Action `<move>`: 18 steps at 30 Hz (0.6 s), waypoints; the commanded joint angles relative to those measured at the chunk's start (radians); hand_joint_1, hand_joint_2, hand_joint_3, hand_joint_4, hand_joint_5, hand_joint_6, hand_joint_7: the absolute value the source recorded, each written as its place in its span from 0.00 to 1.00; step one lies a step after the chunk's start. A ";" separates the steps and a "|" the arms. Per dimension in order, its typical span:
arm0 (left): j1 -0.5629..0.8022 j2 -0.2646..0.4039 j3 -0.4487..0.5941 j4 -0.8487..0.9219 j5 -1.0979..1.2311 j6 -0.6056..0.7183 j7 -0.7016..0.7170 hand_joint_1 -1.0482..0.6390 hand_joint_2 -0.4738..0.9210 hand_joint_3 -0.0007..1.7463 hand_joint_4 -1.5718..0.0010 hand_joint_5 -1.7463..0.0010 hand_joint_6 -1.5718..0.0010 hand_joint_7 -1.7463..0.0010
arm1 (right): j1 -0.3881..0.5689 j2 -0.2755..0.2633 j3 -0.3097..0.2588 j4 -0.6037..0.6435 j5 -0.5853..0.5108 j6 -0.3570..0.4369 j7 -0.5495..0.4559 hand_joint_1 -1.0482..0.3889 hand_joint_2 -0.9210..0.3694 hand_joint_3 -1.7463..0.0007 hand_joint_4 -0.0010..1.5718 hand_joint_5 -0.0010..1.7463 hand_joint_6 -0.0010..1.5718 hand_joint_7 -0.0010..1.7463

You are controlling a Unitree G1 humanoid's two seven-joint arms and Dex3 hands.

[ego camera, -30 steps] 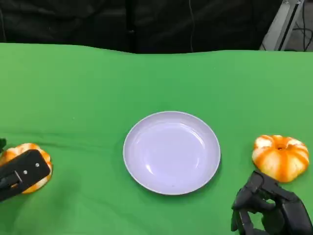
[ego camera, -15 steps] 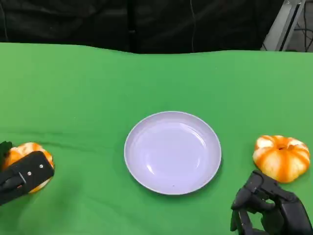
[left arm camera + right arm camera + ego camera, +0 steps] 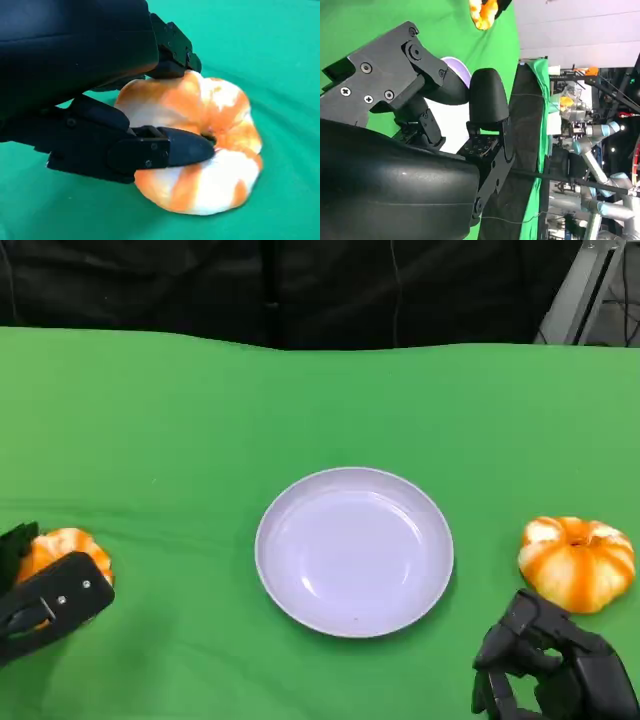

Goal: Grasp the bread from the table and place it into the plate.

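An orange-and-white, pumpkin-shaped bread [image 3: 68, 548] lies at the table's left edge. My left hand [image 3: 45, 602] is closing around it. In the left wrist view the hand [image 3: 100, 100] has one finger over the top of the bread [image 3: 215, 130] and another around its far side. The empty lilac plate [image 3: 355, 550] sits mid-table, well right of that bread. A second, similar bread [image 3: 577, 562] lies at the right. My right hand [image 3: 550, 670] rests just in front of it, fingers curled with nothing in them. The right wrist view shows this hand [image 3: 420, 140] and an edge of the plate [image 3: 460, 72].
A green cloth [image 3: 320, 400] covers the whole table, with a wide bare stretch behind the plate. Beyond the far edge hangs a dark backdrop. A metal frame [image 3: 585, 290] stands at the back right. The right wrist view shows other robot arms [image 3: 600, 145] off to the side.
My left hand has shifted slightly away from me and toward the plate together with the left bread, and a fingertip now shows on the bread's outer side. The right hand has stayed put.
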 commanded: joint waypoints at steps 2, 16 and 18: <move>0.020 -0.041 0.027 0.023 -0.034 -0.020 0.020 0.55 1.00 0.14 0.44 0.88 0.47 0.93 | 0.007 -0.005 -0.007 -0.013 0.008 0.006 -0.005 0.62 0.32 0.27 0.53 1.00 0.47 0.90; 0.052 -0.043 0.048 -0.013 -0.029 -0.085 0.225 0.52 1.00 0.14 0.59 0.04 0.62 0.16 | 0.008 -0.008 -0.008 -0.019 0.010 0.010 -0.002 0.63 0.32 0.27 0.53 1.00 0.47 0.91; 0.053 -0.043 0.046 -0.013 -0.026 -0.089 0.241 0.52 1.00 0.14 0.60 0.01 0.68 0.03 | 0.008 -0.008 -0.008 -0.018 0.009 0.008 -0.003 0.63 0.32 0.26 0.53 1.00 0.47 0.91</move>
